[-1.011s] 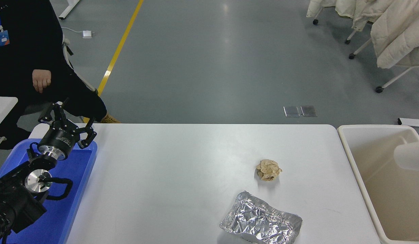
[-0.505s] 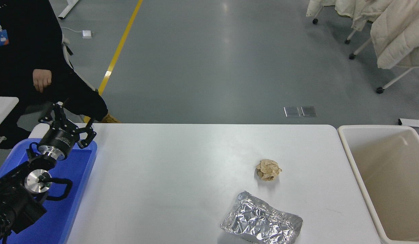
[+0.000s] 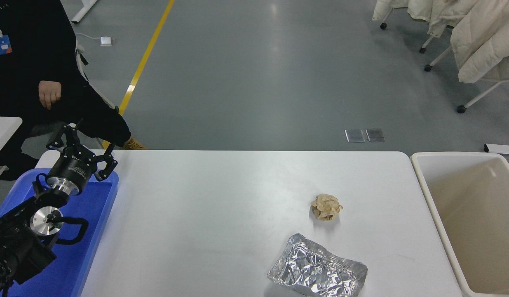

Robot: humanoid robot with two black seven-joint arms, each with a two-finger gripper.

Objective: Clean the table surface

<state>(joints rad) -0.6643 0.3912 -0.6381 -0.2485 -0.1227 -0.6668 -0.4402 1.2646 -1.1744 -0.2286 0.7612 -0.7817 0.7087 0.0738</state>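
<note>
Two pieces of litter lay on the white surface (image 3: 205,214): a crumpled tan paper ball (image 3: 327,207) right of centre and, just nearer the camera, a creased foil pouch (image 3: 317,271). The left gripper (image 3: 82,151) hung parked over the blue tray (image 3: 87,243), jaws spread open. A cream bin (image 3: 433,206) stood at the right.

Industrial lab hall: grey painted floor (image 3: 258,74), yellow lane line (image 3: 145,57), wheeled racks (image 3: 464,99).
</note>
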